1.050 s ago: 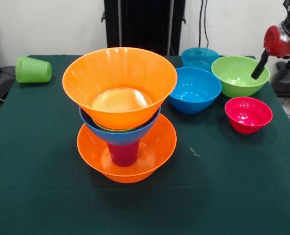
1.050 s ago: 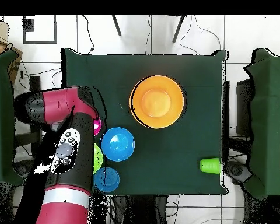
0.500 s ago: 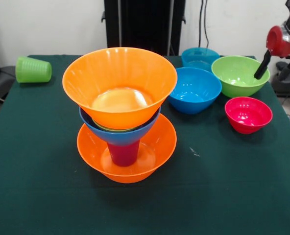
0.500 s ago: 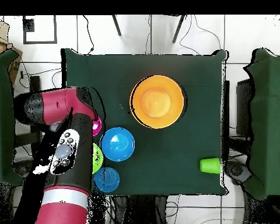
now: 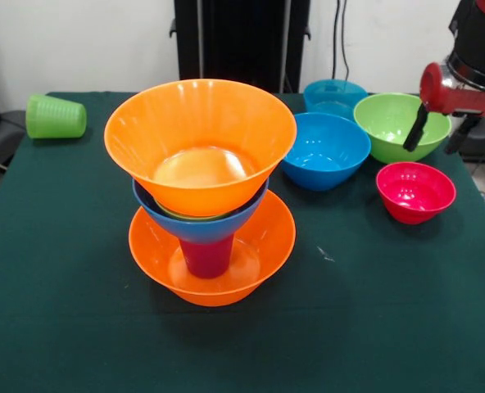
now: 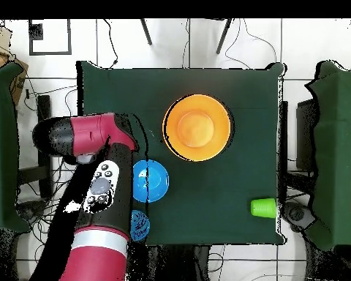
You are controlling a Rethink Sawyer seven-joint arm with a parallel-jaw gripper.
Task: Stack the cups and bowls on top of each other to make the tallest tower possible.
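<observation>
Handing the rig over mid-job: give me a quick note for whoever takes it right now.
Tool: open, empty, above the lime green plastic bowl and small red-pink bowl.
Tower: orange bowl, purple-magenta cup, blue bowl, orange bowl on top.
Loose: medium blue bowl, teal-blue bowl, light green cup on its side.
Left: stack the loose pieces.

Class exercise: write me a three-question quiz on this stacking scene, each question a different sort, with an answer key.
1. True or false: the light green cup stands upright.
2. What sits directly under the blue bowl in the tower? A) purple-magenta cup B) red-pink bowl C) teal bowl
3. Fill in: the gripper hangs over the ___ green bowl.

Key: 1 false, it lies on its side. 2 A, the purple-magenta cup. 3 lime.
</observation>
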